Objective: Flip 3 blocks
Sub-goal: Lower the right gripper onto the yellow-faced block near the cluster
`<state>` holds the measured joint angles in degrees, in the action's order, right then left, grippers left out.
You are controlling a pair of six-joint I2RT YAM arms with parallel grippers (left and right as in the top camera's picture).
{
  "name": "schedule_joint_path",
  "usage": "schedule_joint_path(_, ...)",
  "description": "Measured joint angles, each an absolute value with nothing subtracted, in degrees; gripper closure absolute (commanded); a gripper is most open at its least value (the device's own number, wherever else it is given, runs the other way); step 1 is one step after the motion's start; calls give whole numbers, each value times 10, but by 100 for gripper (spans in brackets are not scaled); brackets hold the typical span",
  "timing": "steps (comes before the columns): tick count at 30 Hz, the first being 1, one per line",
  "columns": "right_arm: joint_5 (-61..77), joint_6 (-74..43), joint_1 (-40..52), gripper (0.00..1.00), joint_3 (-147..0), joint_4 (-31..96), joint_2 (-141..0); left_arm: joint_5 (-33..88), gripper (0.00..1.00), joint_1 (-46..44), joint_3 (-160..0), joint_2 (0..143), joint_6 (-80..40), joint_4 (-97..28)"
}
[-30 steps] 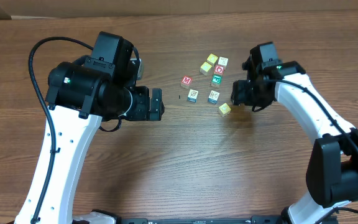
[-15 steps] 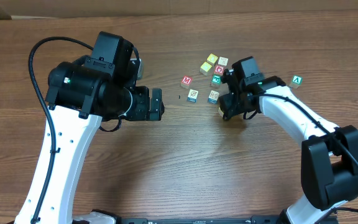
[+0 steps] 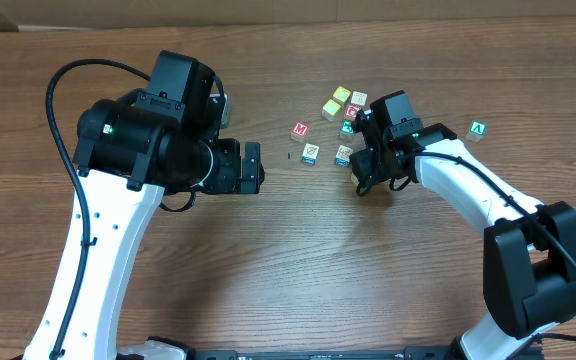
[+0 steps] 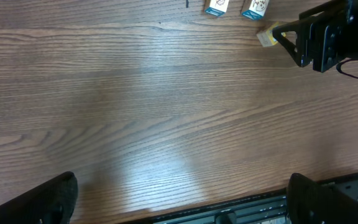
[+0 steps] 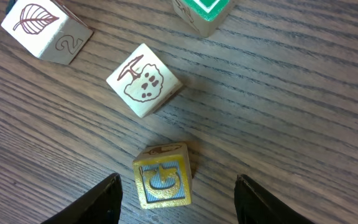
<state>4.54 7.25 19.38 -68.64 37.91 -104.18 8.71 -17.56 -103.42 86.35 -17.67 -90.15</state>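
- The right gripper (image 5: 178,186) is set low over the table (image 3: 288,280), at the bottom edge of the wrist view. Its jaws straddle the yellow-and-blue block (image 5: 162,176), which is judged to be the line-up for a grasp and turn-over.
- The jaws are parted wider than the block, and bare wood is seen on either side of it. Nothing is gripped and no contact is seen.
- That block lies flat at lower centre of the wrist view, just apart from the picture block (image 5: 144,80) above it. The leaf block (image 5: 45,28) is seen at upper left.
- In the overhead view the other blocks (image 3: 343,125) are clustered right of centre in the upper part of the frame, beside this gripper.
- The left gripper (image 3: 252,167) is seen left of centre in the overhead view, fully spread and empty. It is well apart from the blocks, presumably so that the working area is left free.
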Motion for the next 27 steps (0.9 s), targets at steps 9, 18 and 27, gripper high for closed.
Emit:
schedule_joint_path(9,47,76,199,54,-686,376,-1066,87,0,-176,-1034,863,-177,-901)
schedule_joint_path(18,47,75,199,53,-679,363,-1069,87,0,-176,-1034,863,-177,-901)
schedule_joint_path(27,59,75,200,54,-672,370,-1073,87,0,-176,-1034,863,-177,-901)
